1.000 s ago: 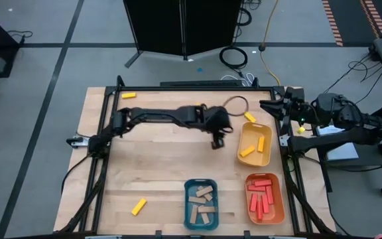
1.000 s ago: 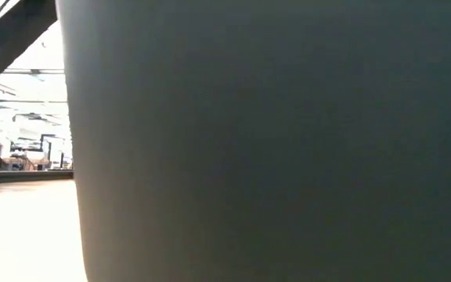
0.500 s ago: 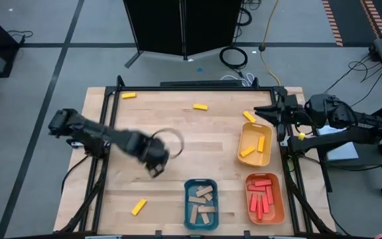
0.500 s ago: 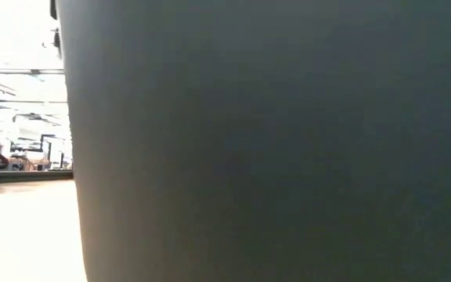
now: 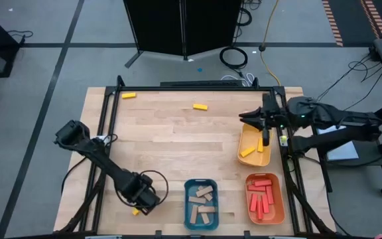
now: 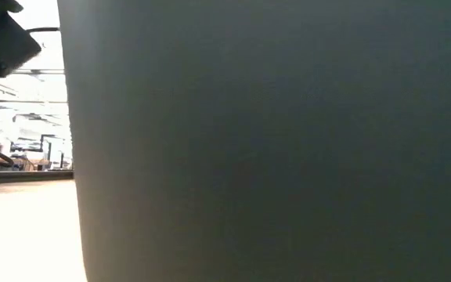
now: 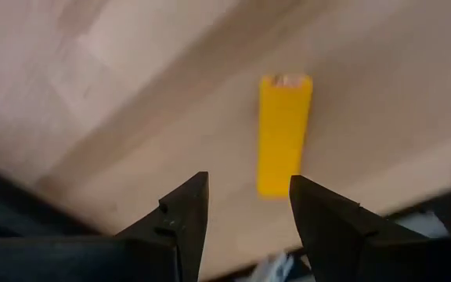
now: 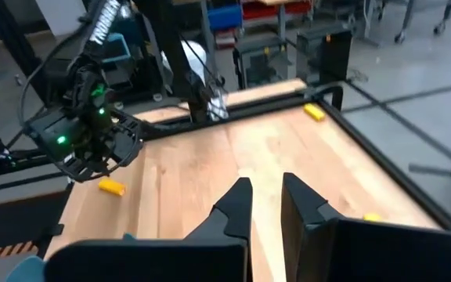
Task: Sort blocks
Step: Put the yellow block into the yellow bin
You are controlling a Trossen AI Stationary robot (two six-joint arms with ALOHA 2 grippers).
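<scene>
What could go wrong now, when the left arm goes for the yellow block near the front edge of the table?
1. The yellow block lies ahead of the open left claw, not between its fingers; closing now would likely miss.
2. It sits near the table's front edge, so a nudge might push it off.
3. The blue tray is close by; a wide swing could bump it.

Left pincer above a block left of the trays.
</scene>
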